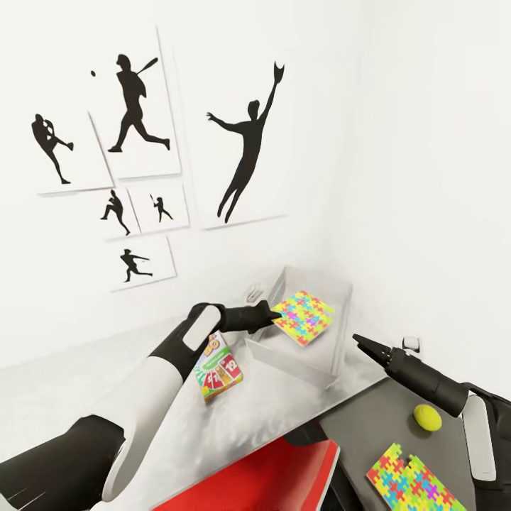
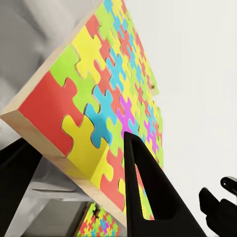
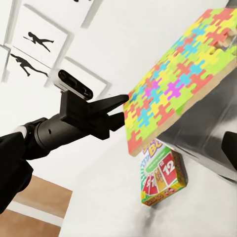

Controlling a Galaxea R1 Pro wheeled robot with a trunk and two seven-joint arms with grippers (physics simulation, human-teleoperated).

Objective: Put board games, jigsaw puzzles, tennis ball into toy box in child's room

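White wall carrying black baseball-player silhouette pictures. Pale desk running along the wall, a darker grey desk section adjoining it at the near right. Red chair sitting at the desk's near edge. Clear toy box standing on the desk in the corner, open top.

Left hand reaching over the box's near-left rim, fingers closing on the corner of a colourful jigsaw puzzle; the board is tilting, hanging over the box opening, not yet resting inside. In the right wrist view the same puzzle is being pinched at its edge by the left hand.

Second jigsaw puzzle lying flat on the grey section, near the front. Board game box lying on the pale desk just left of the toy box, under the left arm. Right hand hovering above the desk right of the toy box, holding nothing; fingers looking close together, can't tell how far apart. Tennis ball sitting on the grey section beside the right arm.
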